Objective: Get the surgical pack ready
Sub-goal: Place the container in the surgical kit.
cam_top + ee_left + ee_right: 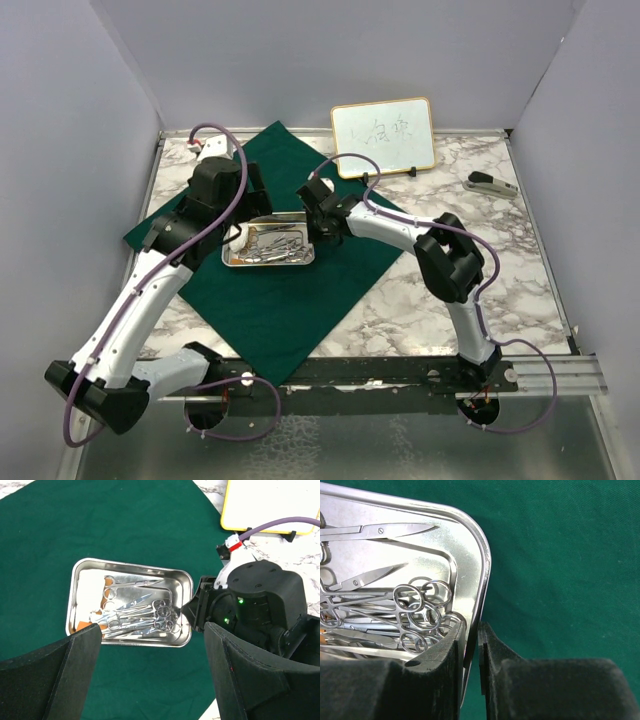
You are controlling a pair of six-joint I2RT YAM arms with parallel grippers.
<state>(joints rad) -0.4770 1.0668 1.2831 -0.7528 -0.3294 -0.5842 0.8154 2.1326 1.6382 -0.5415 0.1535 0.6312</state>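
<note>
The dark green cloth point(100, 520) lies flat, turned cornerwise on the marble bench point(450, 290). The small steel tray point(130, 566) sits around the middle of it. Inside the tray there's a jumbled pile of silver scissor-type instruments point(140, 615), ring handles toward the right end, plus something white point(90, 582) at the left end that looks like gauze. The right pincer point(471, 627) pinches the tray's right rim, one finger inside, one outside. The left pincer point(152, 627) hangs wide open by the tray's left side, holding nothing.
</note>
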